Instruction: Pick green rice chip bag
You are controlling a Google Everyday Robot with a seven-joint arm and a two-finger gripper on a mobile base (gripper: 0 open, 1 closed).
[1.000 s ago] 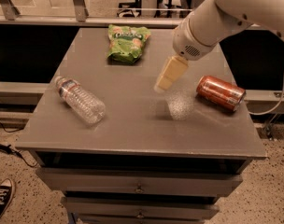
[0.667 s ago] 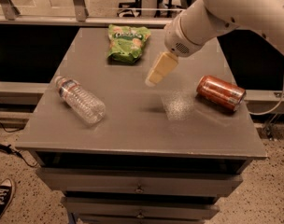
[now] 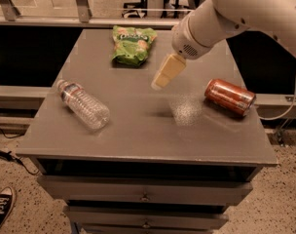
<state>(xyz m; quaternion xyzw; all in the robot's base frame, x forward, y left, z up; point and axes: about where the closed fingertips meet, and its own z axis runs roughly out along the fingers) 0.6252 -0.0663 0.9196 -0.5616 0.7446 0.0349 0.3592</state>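
The green rice chip bag (image 3: pixel 132 45) lies flat at the far middle of the grey table top (image 3: pixel 138 126), bright green with pale chip pictures. My gripper (image 3: pixel 166 73) hangs above the table from the white arm that comes in from the upper right. Its cream fingers point down and to the left. It sits to the right of the bag and a little nearer the camera, apart from it and above the surface. Nothing shows in it.
A clear plastic water bottle (image 3: pixel 83 104) lies on its side at the table's left. An orange soda can (image 3: pixel 229 97) lies on its side at the right. Drawers sit below the front edge. A shoe (image 3: pixel 1 207) is on the floor at bottom left.
My gripper and arm have moved left and a little farther back, closer to the green bag. The bag, bottle and can have not moved.
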